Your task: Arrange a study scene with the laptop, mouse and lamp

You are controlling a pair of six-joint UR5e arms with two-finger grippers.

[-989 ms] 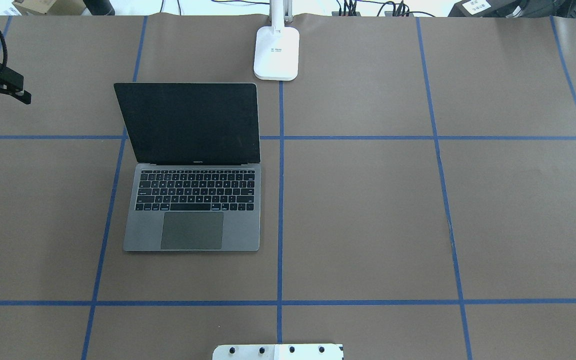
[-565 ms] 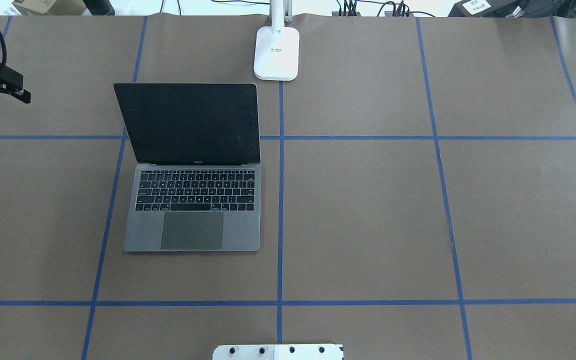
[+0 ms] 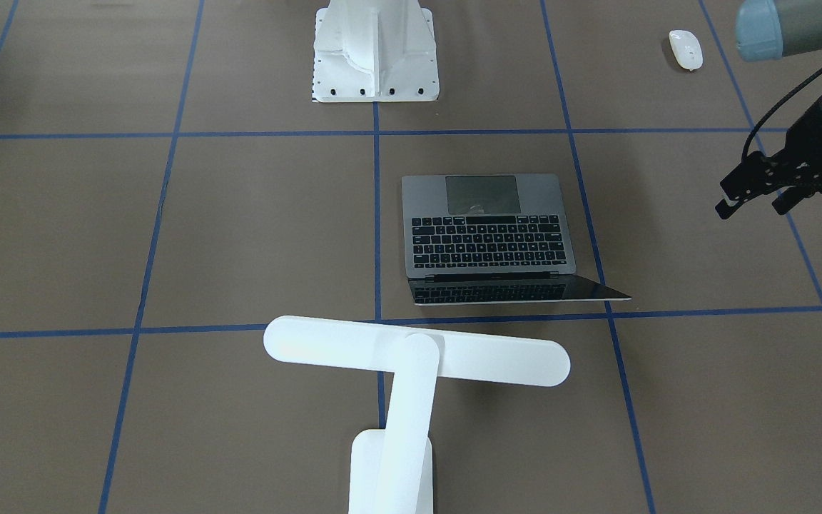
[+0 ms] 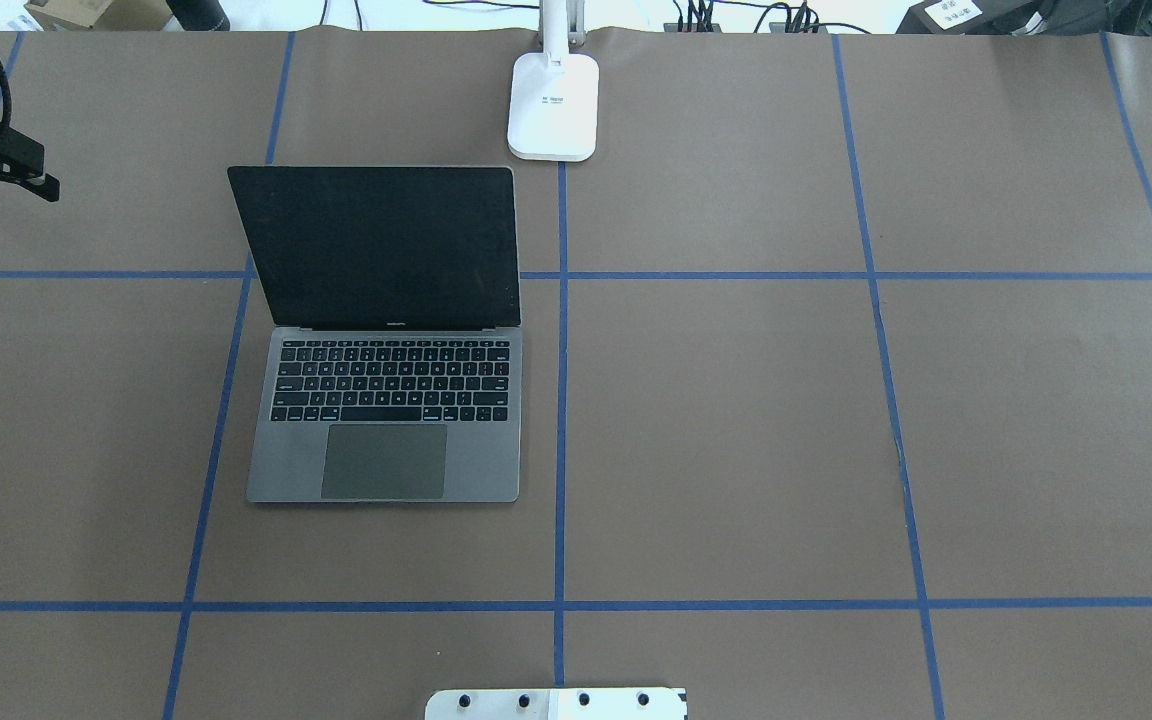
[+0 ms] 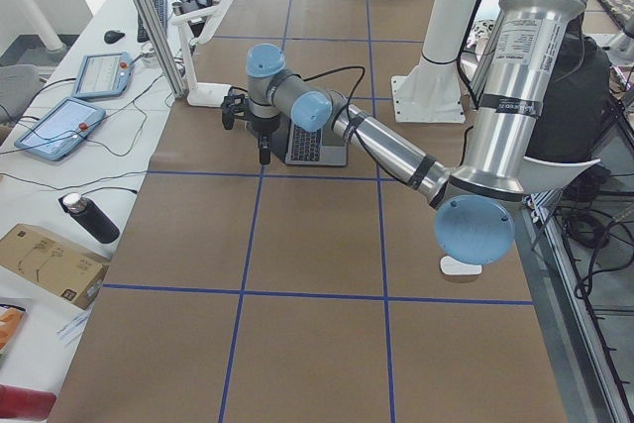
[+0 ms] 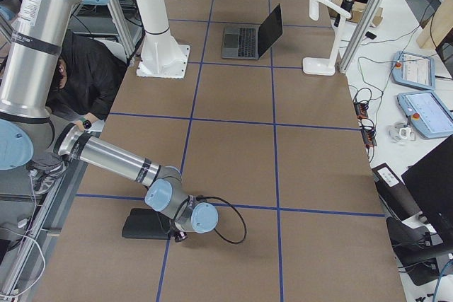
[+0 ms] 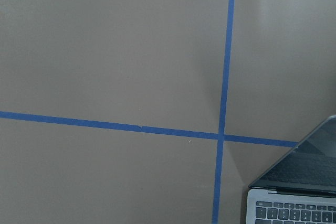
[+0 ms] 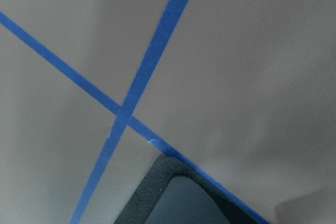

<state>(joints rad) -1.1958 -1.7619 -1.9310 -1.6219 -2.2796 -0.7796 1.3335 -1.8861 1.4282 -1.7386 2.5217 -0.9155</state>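
One item left, seemingly: the mouse [image 3: 686, 49], seen well apart from the open laptop [image 3: 486, 235], toward the robot's side. The left pincer [image 3: 750, 207], spread open, should be lowered squarely over it. How the right pincer [image 6: 177, 235] is set can't be told.

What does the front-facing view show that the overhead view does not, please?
Only front-facing: the mouse, on the robot's left, and the lamp with its bar head. Only overhead: cables and a box beyond the far edge of the table. Both: the open laptop, the lamp's base, the pedestal and the open left pincer.
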